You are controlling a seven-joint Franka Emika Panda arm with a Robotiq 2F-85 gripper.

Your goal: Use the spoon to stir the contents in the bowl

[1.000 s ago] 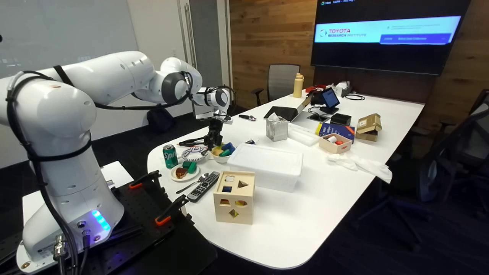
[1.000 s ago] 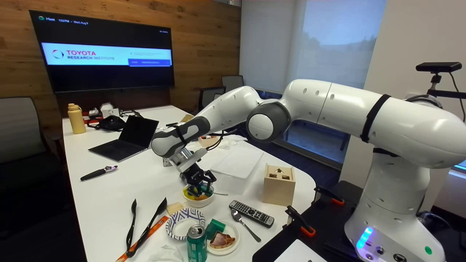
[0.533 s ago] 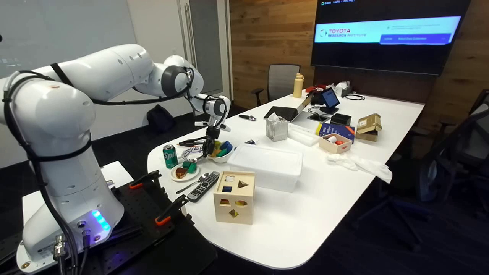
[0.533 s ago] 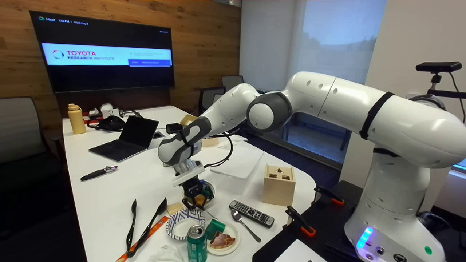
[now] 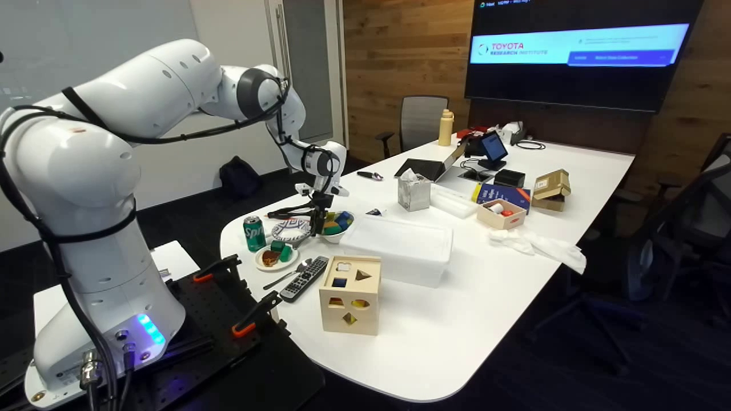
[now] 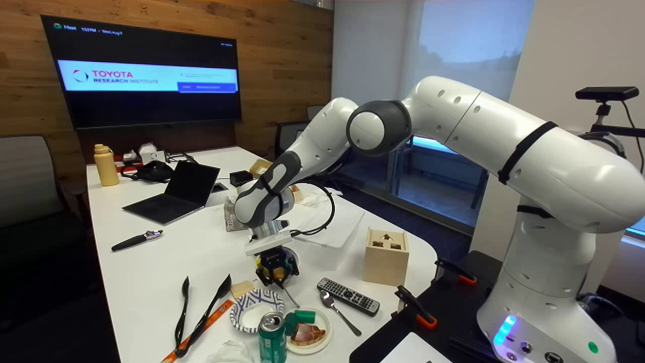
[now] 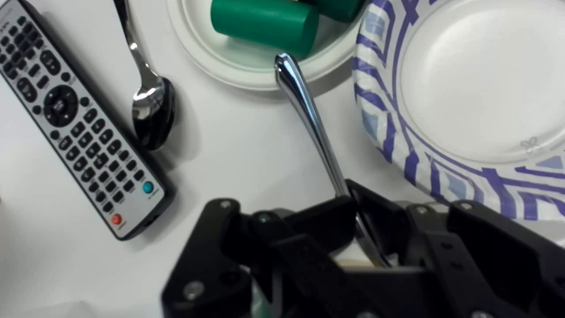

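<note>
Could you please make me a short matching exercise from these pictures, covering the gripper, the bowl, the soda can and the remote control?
Things
1. gripper
2. bowl
3. soda can
4. remote control

Descriptions
A. lies beside a loose spoon
B. grips a metal handle
C. green and standing upright
D. holds coloured pieces

Right pairs: 1-B; 2-D; 3-C; 4-A

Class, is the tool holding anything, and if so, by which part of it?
The tool grips a metal utensil, likely a spoon though its head is hidden, partway along the handle, whose end juts out free.
</note>
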